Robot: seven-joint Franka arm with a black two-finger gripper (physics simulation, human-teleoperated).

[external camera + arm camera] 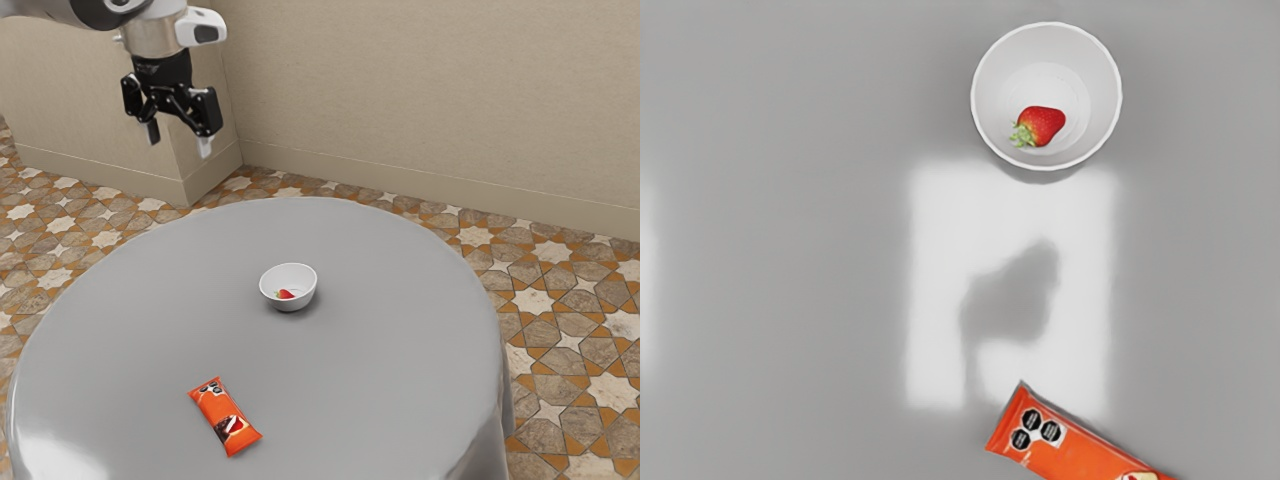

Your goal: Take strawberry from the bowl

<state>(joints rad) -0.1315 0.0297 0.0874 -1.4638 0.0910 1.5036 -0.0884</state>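
Plump red strawberry with green leaves (1043, 124) seen inside smooth, round white bowl (1098, 75), ringed by curved sides (steep enough to be reckoned with). Black two-finger gripper (179, 140) held above table height, fingers (205, 147) spread, nothing grasped. Glossy orange oblong packet (1080, 448), printed with black octagons, laid apart from bowl on round grey table (380, 370). Floor paved with star-patterned tiles (533, 300).
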